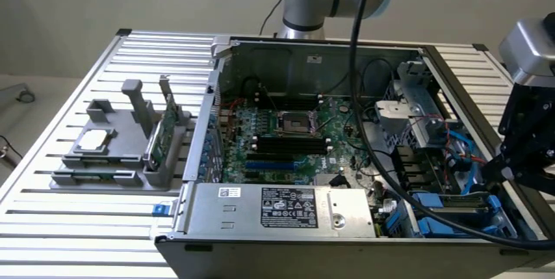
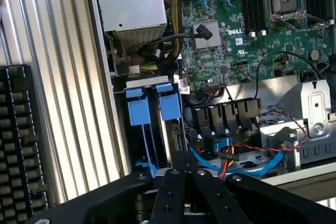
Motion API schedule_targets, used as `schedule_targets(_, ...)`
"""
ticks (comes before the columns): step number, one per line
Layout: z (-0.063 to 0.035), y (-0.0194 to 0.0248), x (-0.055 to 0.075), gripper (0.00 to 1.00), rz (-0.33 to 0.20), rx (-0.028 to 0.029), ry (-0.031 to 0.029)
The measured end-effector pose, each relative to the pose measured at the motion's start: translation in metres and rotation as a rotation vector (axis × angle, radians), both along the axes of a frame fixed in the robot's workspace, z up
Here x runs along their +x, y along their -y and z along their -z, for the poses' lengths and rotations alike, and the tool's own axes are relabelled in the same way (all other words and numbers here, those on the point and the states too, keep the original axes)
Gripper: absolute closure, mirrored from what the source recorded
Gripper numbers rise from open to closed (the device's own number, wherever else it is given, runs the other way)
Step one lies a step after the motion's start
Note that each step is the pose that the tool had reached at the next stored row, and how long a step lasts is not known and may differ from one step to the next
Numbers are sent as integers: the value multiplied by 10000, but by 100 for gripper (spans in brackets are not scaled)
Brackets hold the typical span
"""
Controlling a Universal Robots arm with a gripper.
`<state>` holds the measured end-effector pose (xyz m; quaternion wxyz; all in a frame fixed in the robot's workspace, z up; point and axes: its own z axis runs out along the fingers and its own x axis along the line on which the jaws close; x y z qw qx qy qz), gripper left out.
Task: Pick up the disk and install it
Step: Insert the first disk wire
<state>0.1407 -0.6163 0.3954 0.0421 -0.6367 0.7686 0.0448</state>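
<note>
slatted table [image 1: 78, 237]; gripper [image 2: 182, 160] pinched closed, empty, over disk [image 2: 137, 111] at case [image 1: 347, 64] edge.

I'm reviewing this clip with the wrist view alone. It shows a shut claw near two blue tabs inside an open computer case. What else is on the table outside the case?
Observer: On the exterior view's left of the case, a grey holder stands on the slatted table.
Operator: Is anything in it?
Observer: A small square silver chip lies flat on it, and beside the chip a green card stands upright in a slot.
Operator: Where over the case does the claw sit?
Observer: The claw end of the arm hangs at the exterior view's right, above the blue drive bays in the case's near corner.
</note>
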Motion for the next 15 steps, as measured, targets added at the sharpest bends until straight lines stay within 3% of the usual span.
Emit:
schedule_targets(7,2,0,0,89,861,-161,4)
schedule_targets(15,63,0,0,89,2256,-170,32)
